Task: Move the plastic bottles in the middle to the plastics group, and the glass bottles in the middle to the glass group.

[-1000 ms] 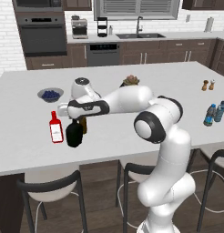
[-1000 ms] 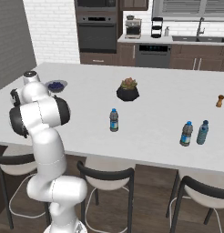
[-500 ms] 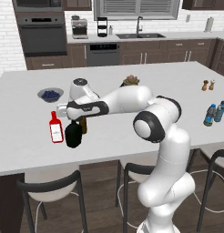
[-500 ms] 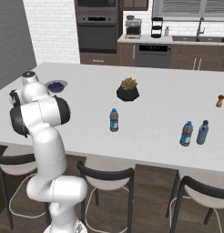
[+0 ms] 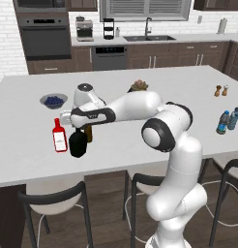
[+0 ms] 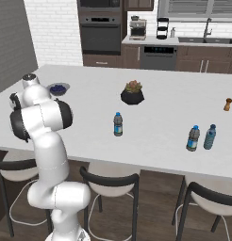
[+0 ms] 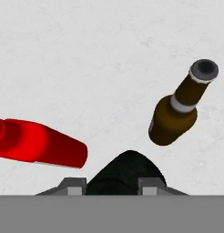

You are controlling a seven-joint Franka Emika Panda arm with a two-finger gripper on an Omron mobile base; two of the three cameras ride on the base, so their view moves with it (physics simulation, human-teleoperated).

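My gripper [image 5: 77, 131] is shut on the neck of the squat black glass bottle [image 5: 78, 145], which hangs upright at counter level. It sits in the glass group, just right of the red bottle [image 5: 59, 137] and in front of the slim brown bottle [image 5: 89, 134]. From the hand view, the black bottle [image 7: 125, 173] lies between my fingertips [image 7: 75, 184], with the red bottle [image 7: 41, 145] to the left and the brown bottle [image 7: 177, 111] up to the right. One plastic bottle [image 6: 118, 124] stands mid-counter. The plastics group [image 6: 201, 137] stands at the right end.
A dark bowl of berries [image 5: 53, 100] sits behind the glass group. A potted plant [image 6: 132, 93] stands behind the middle bottle. Two small shakers [image 5: 221, 90] are at the far right. Stools line the island's near edge [image 5: 92, 172].
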